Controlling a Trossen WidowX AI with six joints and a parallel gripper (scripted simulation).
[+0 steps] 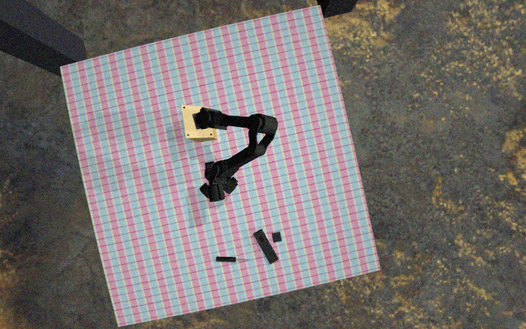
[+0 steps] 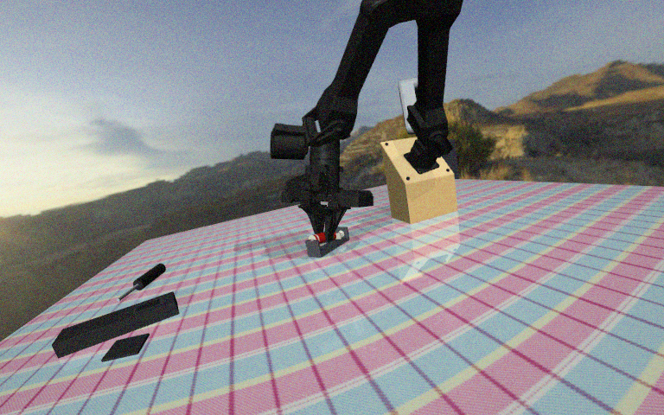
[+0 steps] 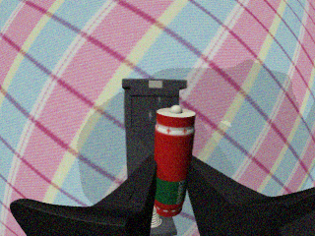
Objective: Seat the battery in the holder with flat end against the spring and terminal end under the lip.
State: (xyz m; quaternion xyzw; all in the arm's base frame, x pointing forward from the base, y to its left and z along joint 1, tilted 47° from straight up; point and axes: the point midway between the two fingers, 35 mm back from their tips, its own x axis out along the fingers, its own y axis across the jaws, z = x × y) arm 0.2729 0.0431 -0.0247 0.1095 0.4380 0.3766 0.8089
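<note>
Clearly the battery (image 3: 172,157) is gripped between the nearly closed fingers, held low over the grey holder (image 2: 327,245) on the worktop (image 2: 489,303). Alignment looks close, but seating and release are judged not yet done.

We see our black six-joint arm (image 2: 430,58) rise from its mount, fold at a high elbow and drop steeply, so that the wrist points almost straight down. Our black parallel-jaw gripper (image 2: 324,230) hangs low over the table with both fingers closed narrowly on the red-and-green cylindrical battery (image 3: 173,157), gripping it near its lower, green end.
</note>
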